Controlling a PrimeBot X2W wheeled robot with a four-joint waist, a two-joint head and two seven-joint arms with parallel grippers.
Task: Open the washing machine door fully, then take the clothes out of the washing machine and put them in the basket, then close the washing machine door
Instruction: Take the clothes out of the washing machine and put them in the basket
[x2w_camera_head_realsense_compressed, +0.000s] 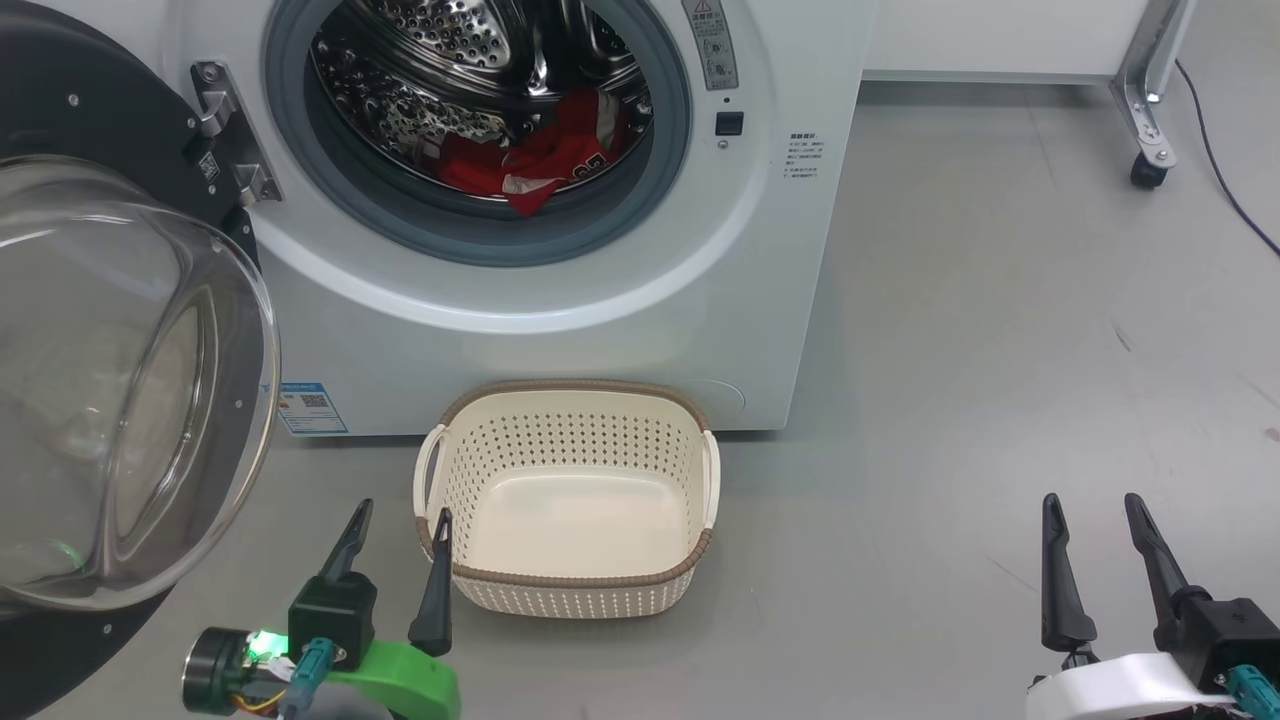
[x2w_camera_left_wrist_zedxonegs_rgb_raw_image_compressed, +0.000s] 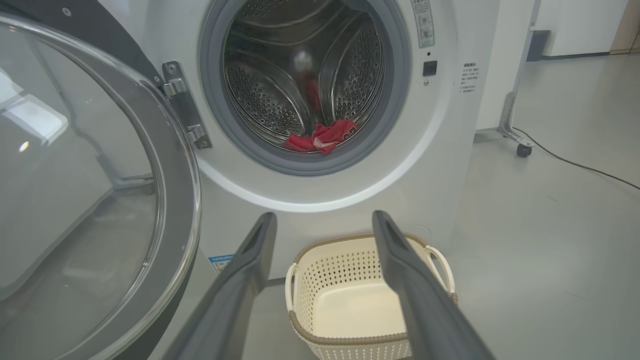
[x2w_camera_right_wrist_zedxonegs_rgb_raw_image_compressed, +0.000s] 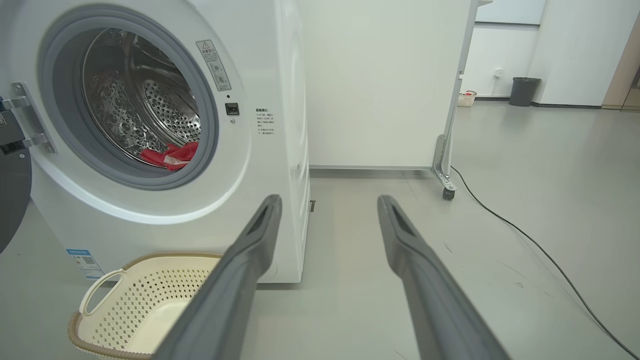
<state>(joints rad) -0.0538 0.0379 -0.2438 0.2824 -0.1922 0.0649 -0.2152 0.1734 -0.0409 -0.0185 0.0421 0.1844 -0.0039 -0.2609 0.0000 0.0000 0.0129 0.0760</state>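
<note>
Two wide-spread grippers are holding nothing: left gripper (x2w_camera_head_realsense_compressed: 402, 510) lower left, right gripper (x2w_camera_head_realsense_compressed: 1092, 500) lower right. The clothes (x2w_camera_head_realsense_compressed: 530, 155), lying upper centre in the drum (x2w_camera_head_realsense_compressed: 450, 40), are looking soft, light; pinching a raised fold seems best.

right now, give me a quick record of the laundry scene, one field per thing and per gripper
washing machine door: swung open, hinged on the left of the opening
clothes: red, lying at the bottom of the drum
washing machine: opening uncovered
basket: empty, on the floor right in front of the washing machine
left gripper: open, empty, by the basket's left front corner
right gripper: open, empty, over floor to the basket's right
</note>
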